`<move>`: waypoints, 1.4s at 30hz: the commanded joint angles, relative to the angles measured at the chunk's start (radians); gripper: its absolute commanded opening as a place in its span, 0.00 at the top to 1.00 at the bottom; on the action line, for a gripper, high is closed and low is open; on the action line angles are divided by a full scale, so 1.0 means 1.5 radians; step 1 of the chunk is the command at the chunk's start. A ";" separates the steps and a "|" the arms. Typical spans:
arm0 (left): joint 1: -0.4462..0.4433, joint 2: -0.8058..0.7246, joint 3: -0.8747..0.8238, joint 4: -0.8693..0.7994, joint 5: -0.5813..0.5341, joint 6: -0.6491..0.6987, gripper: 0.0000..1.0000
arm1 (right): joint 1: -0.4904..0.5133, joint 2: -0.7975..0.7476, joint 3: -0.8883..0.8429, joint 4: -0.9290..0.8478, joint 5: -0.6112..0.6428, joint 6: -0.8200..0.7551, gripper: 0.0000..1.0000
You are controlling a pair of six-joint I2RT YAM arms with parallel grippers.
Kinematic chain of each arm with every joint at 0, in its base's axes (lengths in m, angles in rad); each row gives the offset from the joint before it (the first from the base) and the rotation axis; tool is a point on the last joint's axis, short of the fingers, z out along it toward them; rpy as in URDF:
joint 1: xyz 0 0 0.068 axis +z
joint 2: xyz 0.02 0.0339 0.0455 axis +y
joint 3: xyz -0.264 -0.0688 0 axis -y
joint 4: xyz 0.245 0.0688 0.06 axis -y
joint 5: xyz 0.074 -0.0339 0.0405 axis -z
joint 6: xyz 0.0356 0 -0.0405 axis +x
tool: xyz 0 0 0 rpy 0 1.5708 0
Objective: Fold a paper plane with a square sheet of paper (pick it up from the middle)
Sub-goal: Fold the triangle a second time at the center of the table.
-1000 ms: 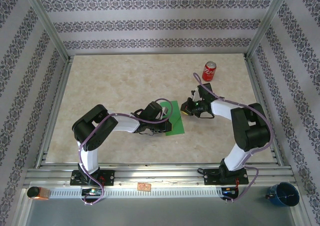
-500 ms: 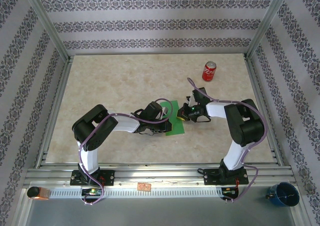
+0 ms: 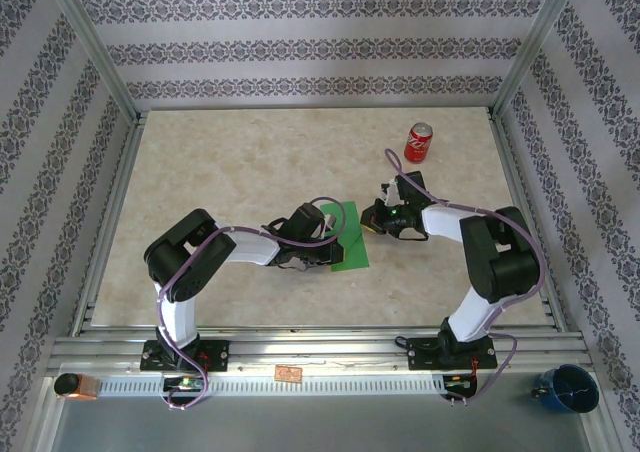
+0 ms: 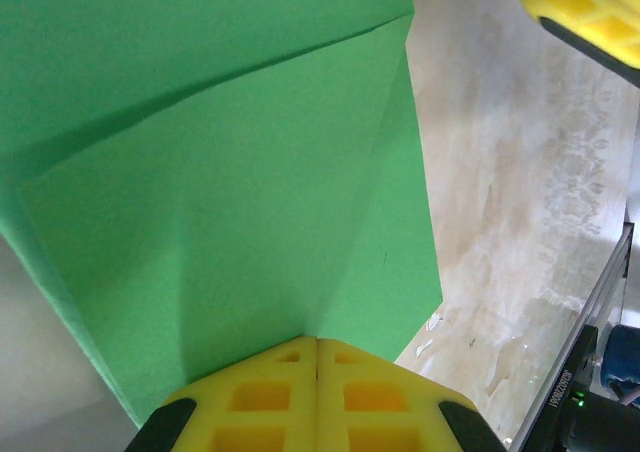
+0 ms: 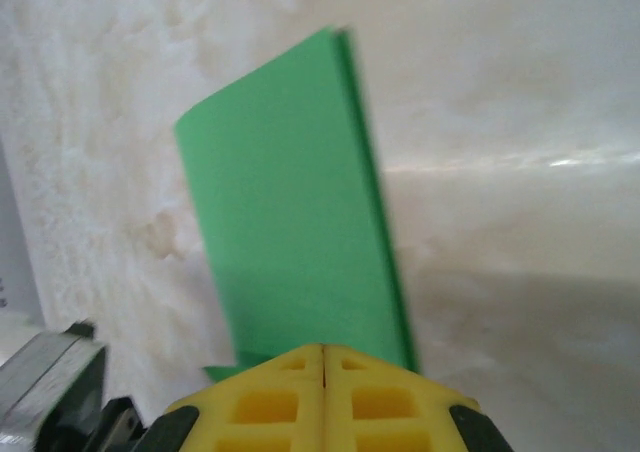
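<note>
The green sheet of paper (image 3: 355,248) lies partly folded near the middle of the table (image 3: 230,162), toward its near half, and is not yet a dart. In the left wrist view the sheet of paper (image 4: 230,192) shows sharp diagonal creases and one flap overlapping another. In the right wrist view it (image 5: 290,222) looks like a narrow layered strip with a doubled edge on its right side. The left gripper (image 3: 336,236) sits over the sheet's left part. Its yellow pads (image 4: 260,397) are pressed together with their tips against the paper, though a pinch on the paper cannot be told. The right gripper (image 3: 373,222) is just beside the sheet's right edge, its pads (image 5: 270,407) likewise together and holding nothing. A red soda can (image 3: 418,143) lies well apart, toward the far right.
</note>
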 commanded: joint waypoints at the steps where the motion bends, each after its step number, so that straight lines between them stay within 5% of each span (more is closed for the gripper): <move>1: -0.001 0.016 -0.021 -0.084 -0.013 0.004 1.00 | 0.028 -0.007 -0.017 0.020 -0.017 -0.006 0.93; 9: -0.002 0.004 -0.011 -0.074 0.008 -0.006 1.00 | 0.026 0.041 -0.059 0.010 0.075 0.025 1.00; 17: -0.002 -0.041 0.094 -0.183 -0.016 0.034 1.00 | 0.015 0.044 -0.068 0.006 0.072 0.020 1.00; 26: 0.000 0.040 0.193 -0.242 -0.030 0.054 1.00 | 0.016 0.033 -0.075 0.013 0.072 0.024 1.00; 42: -0.007 0.019 0.084 -0.219 -0.013 0.030 1.00 | 0.012 0.044 -0.076 0.011 0.067 0.025 1.00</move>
